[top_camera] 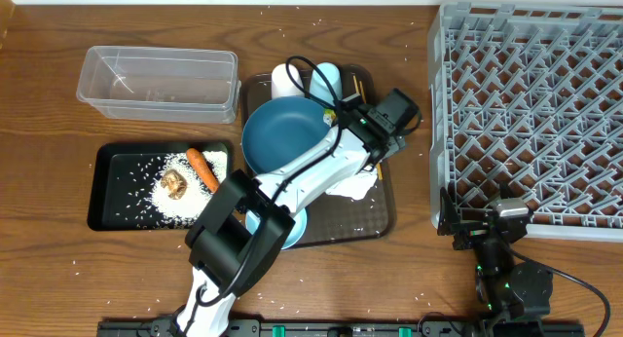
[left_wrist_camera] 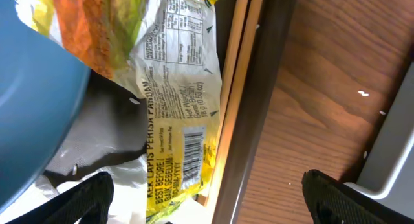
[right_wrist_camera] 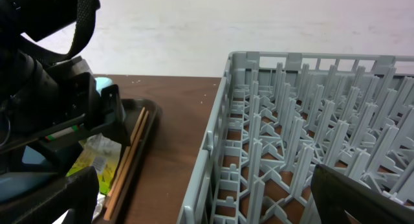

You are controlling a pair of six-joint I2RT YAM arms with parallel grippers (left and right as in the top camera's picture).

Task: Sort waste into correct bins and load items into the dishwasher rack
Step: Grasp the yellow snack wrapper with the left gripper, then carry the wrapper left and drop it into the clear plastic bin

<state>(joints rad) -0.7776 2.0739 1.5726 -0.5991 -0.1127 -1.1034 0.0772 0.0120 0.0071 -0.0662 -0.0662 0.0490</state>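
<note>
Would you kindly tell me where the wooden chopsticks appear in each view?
Overhead: chopsticks show at the brown tray's right, above and below the left arm.
Left wrist: chopsticks run top to bottom, centre.
Right wrist: chopsticks lower left.
Shared landmark: the brown tray's rim beside them.

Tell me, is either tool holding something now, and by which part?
Nothing is held: the left tool is open over the wrapper, the right tool open near the rack.

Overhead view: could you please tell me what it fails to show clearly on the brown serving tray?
- wrapper: overhead, mostly under the left arm; the left wrist view crops it.
- light-blue bowl: overhead, mostly under that arm.
- chopsticks: overhead, only the ends show past the arm.
</note>
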